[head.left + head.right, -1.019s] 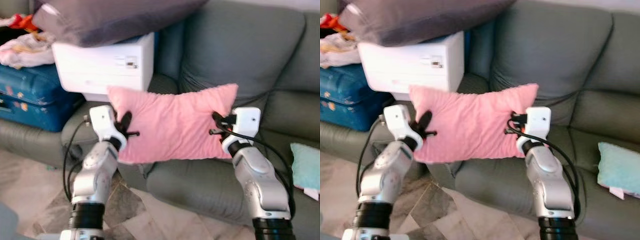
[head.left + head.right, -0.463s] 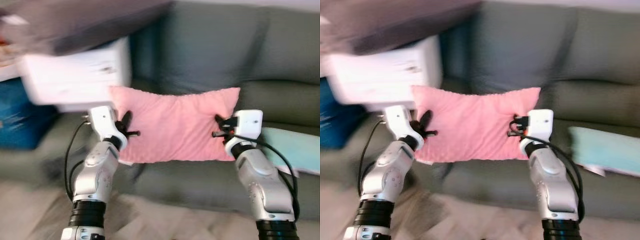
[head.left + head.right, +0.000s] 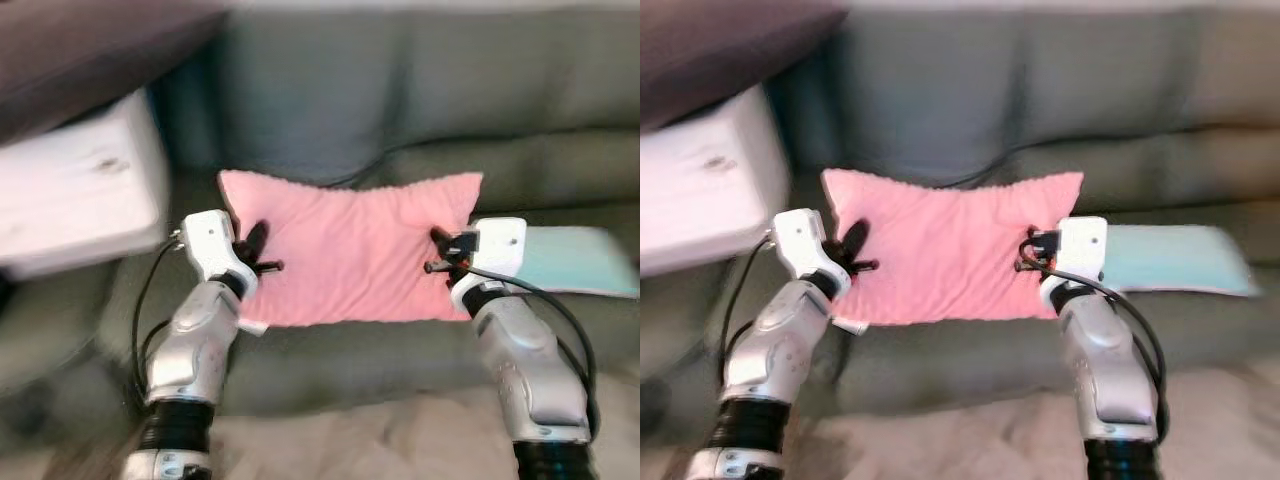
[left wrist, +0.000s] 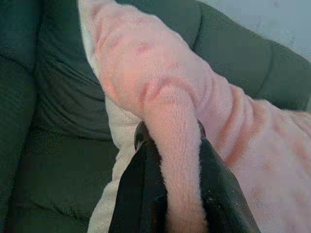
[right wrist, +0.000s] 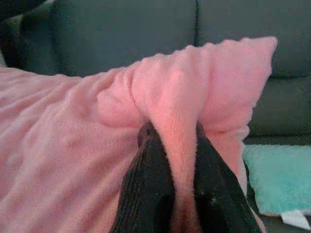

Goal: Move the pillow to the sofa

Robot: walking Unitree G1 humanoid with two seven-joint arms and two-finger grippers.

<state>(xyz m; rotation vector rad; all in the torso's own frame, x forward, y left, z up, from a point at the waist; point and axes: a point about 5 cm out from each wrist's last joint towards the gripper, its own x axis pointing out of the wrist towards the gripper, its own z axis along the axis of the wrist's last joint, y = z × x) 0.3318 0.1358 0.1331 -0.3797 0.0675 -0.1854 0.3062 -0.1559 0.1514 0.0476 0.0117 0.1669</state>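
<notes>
- Both tools are at work, one per end: the left tool pinches a fold of the pink pillow at its left edge, and the right tool pinches a matching fold at the right edge, so the soft cushion hangs stretched flat between them rather than sagging from one corner.
- Behind and below the pillow runs the grey-green sofa; the pillow is held up in front of its backrest and over the seat, which reads as a carry lined up for setting down there.
- On the left sits a white box with a dark cushion lying over it, taking that end of the seating, so the open seat ahead looks like the likelier landing spot.
- To the right, on the seat, lies a pale turquoise cushion, just beside the right tool; a drop too far right would land on it.
- Closest detail: in the wrist views each pair of black fingers is pressed together around a ridge of plush, the fabric bulging out past the tips, a grip on cloth rather than on the filling.
</notes>
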